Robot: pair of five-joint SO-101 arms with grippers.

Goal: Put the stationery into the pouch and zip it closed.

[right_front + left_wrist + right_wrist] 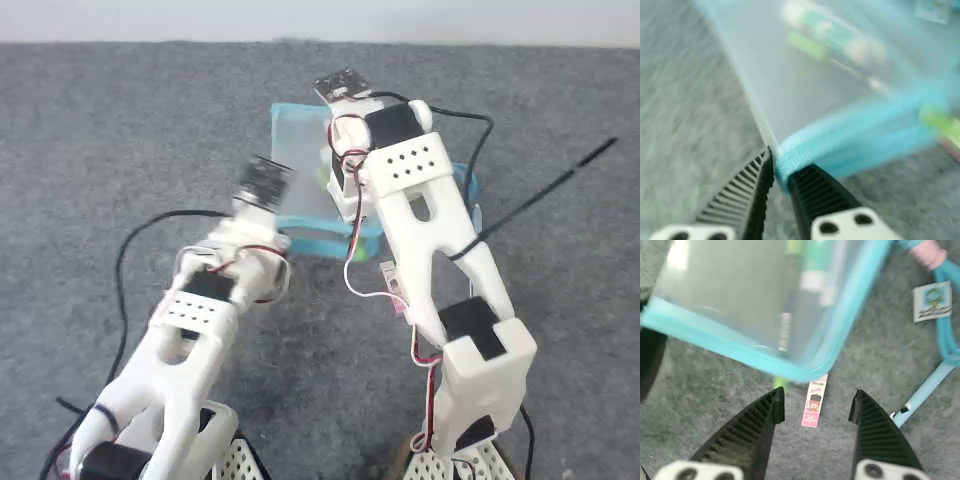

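**Two arms and a pouch on a grey tabletop [110, 130].**

- **Pouch:** The pouch [300, 150] is see-through w/ blue edging. It lies at the far centre of the tabletop, between the front ends of the two arms.
- **Left side:** The left arm [195, 330] extends from near left. The left end effector [777, 167] is narrow. Its jaws are closed onto a corner of the blue zip edge of the pouch [805, 95], w/ the fabric pinched between the ribbed pads. In the high view the same end effector [265, 185] sits at the pouch's left side.
- **Right side:** The right arm [425, 210] extends from near right and bends over the pouch's right half. The right end effector [817, 395] is wide, jaws well apart, holding nothing. It sits above the tabletop, just beside the rounded blue edge of the pouch [740, 295].
- **Contents:** Green and white pens [835, 32] lie inside the pouch, seen thru its wall. The right wrist view shows the same pens [812, 265]. A green tip [779, 383] pokes out from beneath the pouch edge, next to one jaw.
- **Outside the pouch:** A small pink packet [814, 405] lies flat on the tabletop, framed between the open jaws. In the high view the pink packet [392, 282] is just near of the pouch, beside the right arm.
- **Strap:** A blue strap [942, 340] w/ a white tag [932, 301] lies on the tabletop to the pouch's right.
- **Zip:** Open or closed, cannot tell.
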